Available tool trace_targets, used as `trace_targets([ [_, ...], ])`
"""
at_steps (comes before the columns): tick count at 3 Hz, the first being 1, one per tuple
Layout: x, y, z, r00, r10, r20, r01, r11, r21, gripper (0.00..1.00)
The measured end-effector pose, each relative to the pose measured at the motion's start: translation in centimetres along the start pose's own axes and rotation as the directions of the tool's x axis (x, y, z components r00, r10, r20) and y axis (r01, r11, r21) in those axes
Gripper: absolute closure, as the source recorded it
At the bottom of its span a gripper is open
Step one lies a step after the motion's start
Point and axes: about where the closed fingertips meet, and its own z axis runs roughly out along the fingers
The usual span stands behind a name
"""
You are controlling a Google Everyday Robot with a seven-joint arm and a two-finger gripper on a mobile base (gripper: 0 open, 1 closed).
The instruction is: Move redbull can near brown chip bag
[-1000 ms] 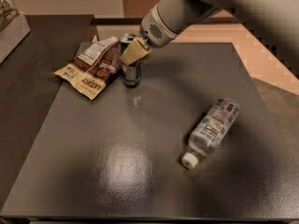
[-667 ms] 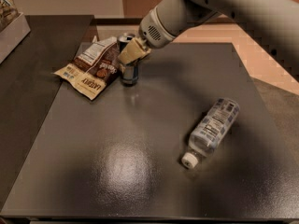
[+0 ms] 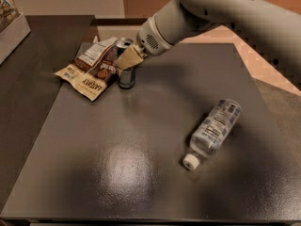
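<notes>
At the bench's point(image 3: 117, 173) far-left corner, the robot's gripper point(image 3: 127, 60) sits against the upper half of the redbull can point(image 3: 126, 78). We cannot tell whether it is clamped on the can or merely laid against it. The can stands upright on the dark surface with its shiny silver top and pull-tab facing up. Any writing on its dark body is hidden or too faint for us to read.

Just to the can's left, and touching or all but touching it, lies the brown chip bag point(image 3: 89, 69), flat and crinkled. We see a white nutrition label near its far end and dark block lettering along its cream-yellow near edge. We cannot make out the words with certainty.

The pale grey arm point(image 3: 211, 8) comes in from the far-right corner, thick and smooth, and slopes down leftward to a round wrist above the can.

Well apart, toward the right edge, a clear plastic bottle point(image 3: 214, 126) lies on its side. Its white cap points to the near edge, and the print on its label is too small to read. The bench top is dark, finely speckled and slightly glossy.
</notes>
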Motion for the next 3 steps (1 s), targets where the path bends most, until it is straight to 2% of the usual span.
trace_targets([
  [1,-0.06,0.11,0.13,1.0,-0.001,-0.002,0.001,1.0,-0.003,0.12],
  [2,-0.11,0.24,0.27,1.0,-0.003,-0.002,0.003,1.0,-0.006,0.0],
  [3,-0.11,0.25,0.28,1.0,-0.003,-0.002,0.003,1.0,-0.006,0.0],
])
